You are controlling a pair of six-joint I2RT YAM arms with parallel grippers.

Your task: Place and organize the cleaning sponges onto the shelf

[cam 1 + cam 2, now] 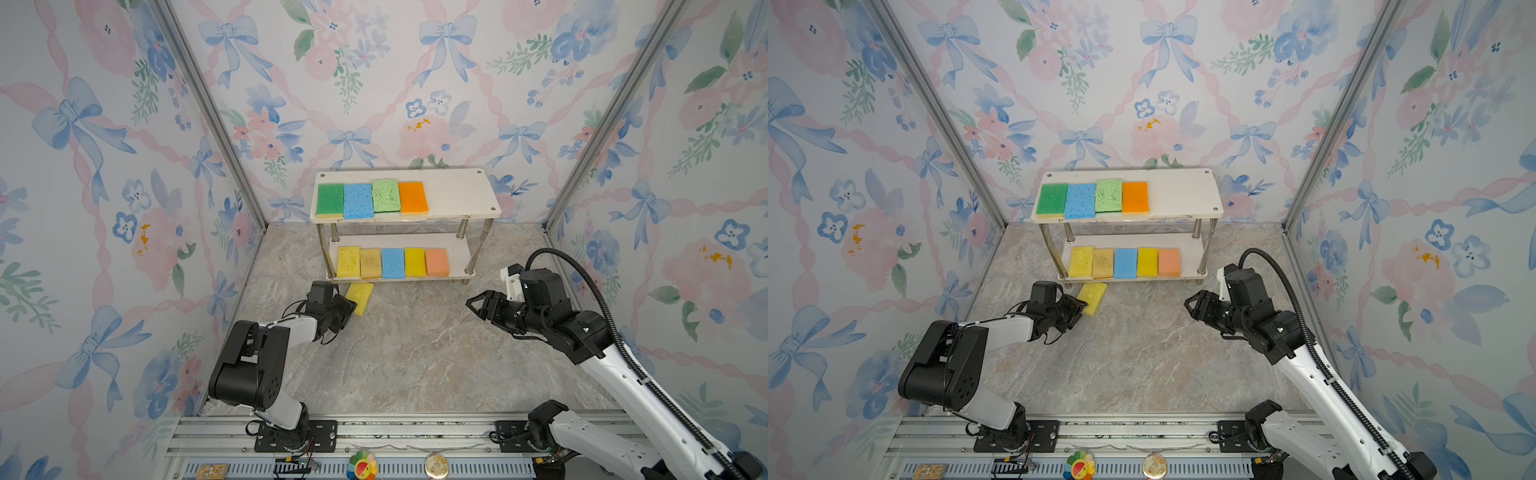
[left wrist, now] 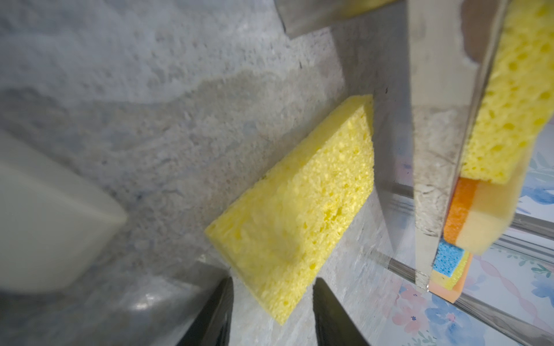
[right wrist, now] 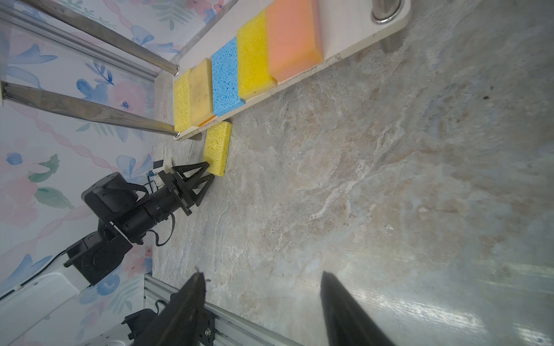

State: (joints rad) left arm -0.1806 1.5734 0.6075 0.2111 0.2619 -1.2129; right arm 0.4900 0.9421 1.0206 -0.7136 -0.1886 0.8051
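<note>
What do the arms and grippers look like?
Both arms: white shells, black joints. The left gripper and right gripper are black, with tapering triangular fingers. A ribbed black hose runs along the right arm; thin black wires loop near the left arm's wrist.

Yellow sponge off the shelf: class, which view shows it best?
The left wrist view: the yellow sponge sits close up, pores visible. Both top views show it small, partly behind the left hand. The right wrist view shows it distant.

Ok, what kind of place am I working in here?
Probably a staged test booth, not a real home: floral wallpaper panels on aluminium frame posts, marble-look floor, arms mounted on a rail.
</note>
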